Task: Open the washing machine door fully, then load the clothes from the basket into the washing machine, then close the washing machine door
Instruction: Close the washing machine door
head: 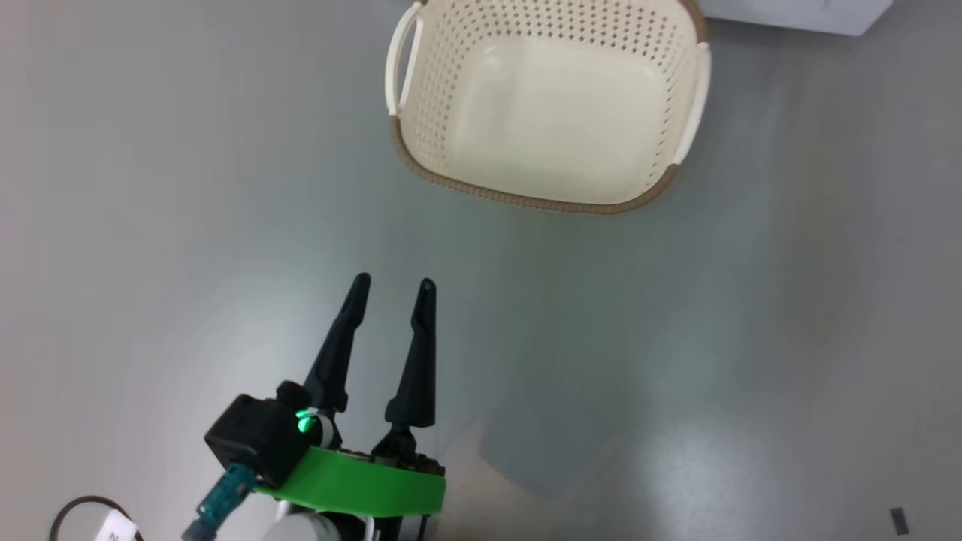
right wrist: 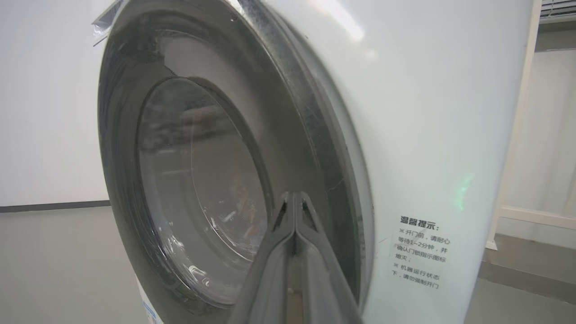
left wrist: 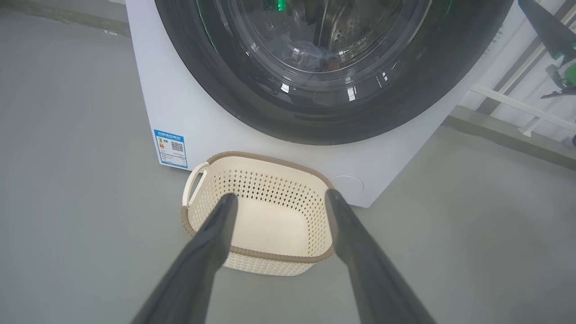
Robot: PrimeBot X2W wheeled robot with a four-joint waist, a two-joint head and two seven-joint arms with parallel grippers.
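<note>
Left gripper [head: 394, 285]: fingers wide, near basket [head: 436, 135]. Right gripper [right wrist: 294, 197]: fingers pressed together beside shut washing machine door [right wrist: 202, 180].

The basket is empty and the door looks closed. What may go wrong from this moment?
1. The shut right claw points at the glossy black rim of the washing machine door; pushing there, it may slide off.
2. I cannot tell whether the door is latched; it may spring open.
3. The basket stands close below the door, so the open left claw may knock it.
</note>
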